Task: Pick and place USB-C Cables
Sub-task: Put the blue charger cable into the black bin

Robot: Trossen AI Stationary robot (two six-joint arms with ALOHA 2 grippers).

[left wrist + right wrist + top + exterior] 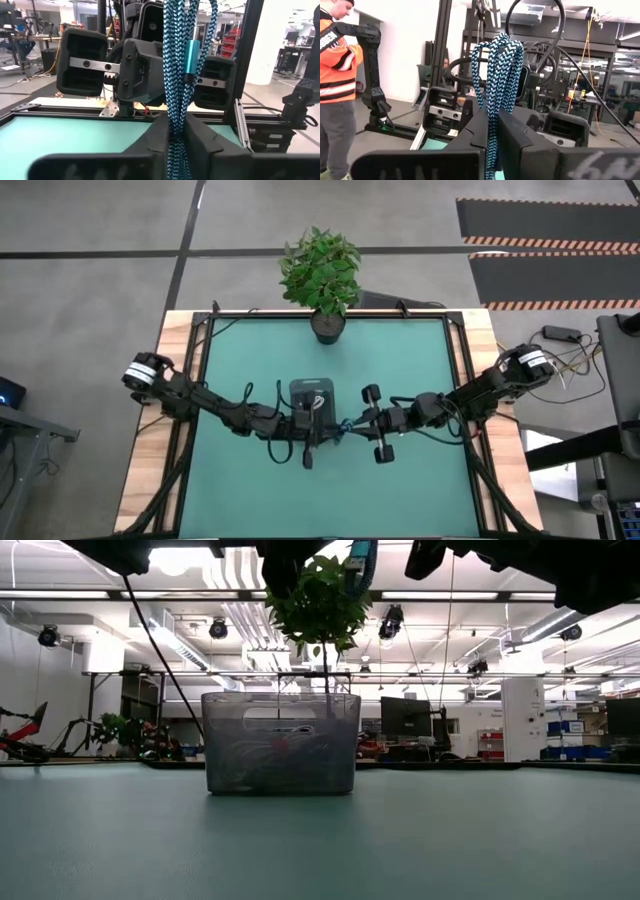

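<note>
The teal cable is held above the table beside the grey tray, pinched by both the left gripper and right gripper, apparently for a handover between arms.

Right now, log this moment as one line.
left claw: shut on teal cable | right claw: shut on same cable | cable raised beside grey tray
</note>
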